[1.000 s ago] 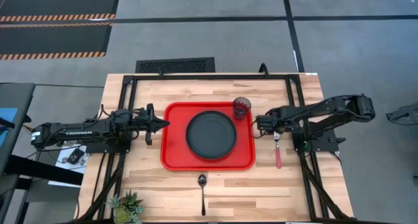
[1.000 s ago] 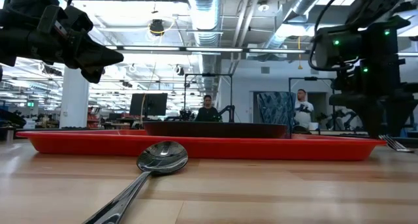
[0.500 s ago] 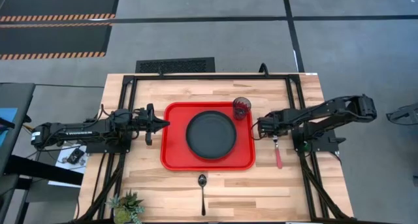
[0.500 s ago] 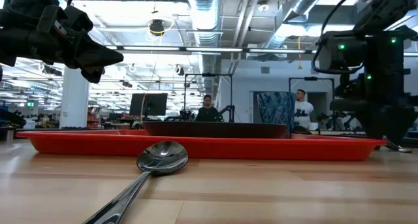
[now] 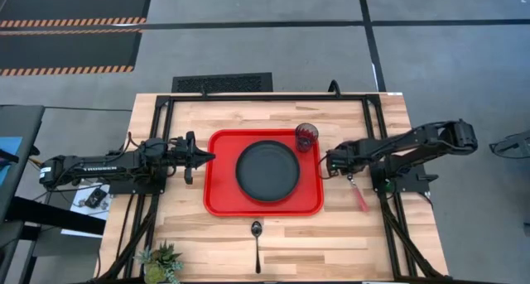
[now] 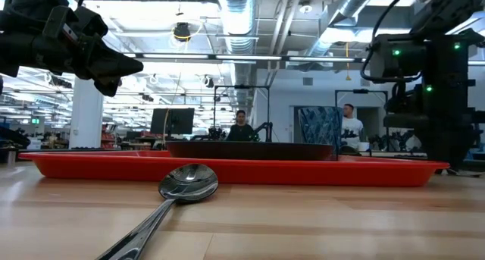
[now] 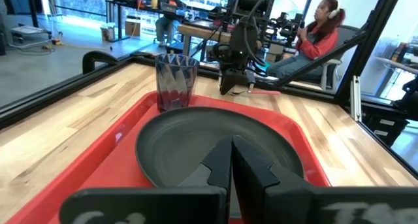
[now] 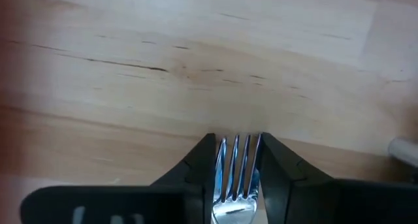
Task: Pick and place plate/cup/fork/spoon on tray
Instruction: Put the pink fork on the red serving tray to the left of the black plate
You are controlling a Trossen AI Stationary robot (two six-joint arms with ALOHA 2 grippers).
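Note:
The red tray point(image 5: 222, 197) holds the black plate point(image 5: 267, 171) in its middle and the tinted cup point(image 5: 306, 137), upright in its far right corner. The silver spoon point(image 5: 257, 243) lies flat on the wood just in front of the tray. The red-handled fork point(image 5: 359, 197) lies right of the tray. My right gripper point(image 5: 348, 173) stands over its tine end, pointing down, shut on it. My left gripper point(image 5: 207, 157) hovers shut above the tray's left rim. My right gripper has the fork's tines point(image 8: 238, 162) pinched between its two fingers point(image 8: 204, 164), one finger on each outer tine. The fingers come from above, pointing down, and lie across the fork. The red handle point(image 5: 361, 201) rests on the table, slanting toward the near right.
A small potted plant point(image 5: 161, 263) stands at the table's near left corner. A black frame point(image 5: 269, 97) runs along the far and side edges. Bare wood lies in front of the tray, on both sides of the spoon. People sit in the room beyond the table.
My right gripper has sunk onto the fork's tine end. The fork has turned on the table: its handle end has swung toward the right edge, while the tine end has stayed under the gripper.

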